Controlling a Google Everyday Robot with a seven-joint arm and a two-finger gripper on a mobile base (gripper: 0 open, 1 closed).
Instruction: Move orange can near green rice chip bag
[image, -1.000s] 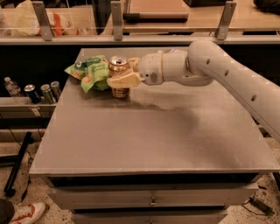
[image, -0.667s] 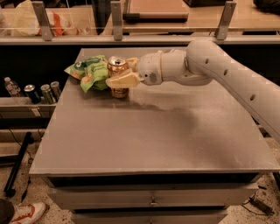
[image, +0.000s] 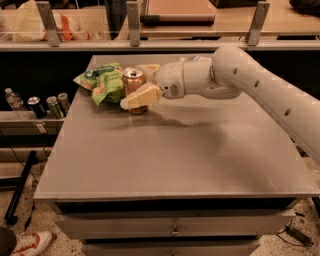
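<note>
The orange can (image: 133, 80) stands upright on the grey table (image: 175, 150) at its far left, touching the right edge of the green rice chip bag (image: 102, 82). The bag lies crumpled near the table's back left corner. My gripper (image: 135, 87) reaches in from the right and is open around the can, with one cream finger (image: 141, 96) across its lower front and the other behind it. The can's base rests on the table.
My white arm (image: 260, 85) spans the table's back right. A lower shelf at the left holds a clear bottle (image: 14, 99) and small dark cans (image: 47, 106). A railing and counter (image: 200, 30) run behind the table.
</note>
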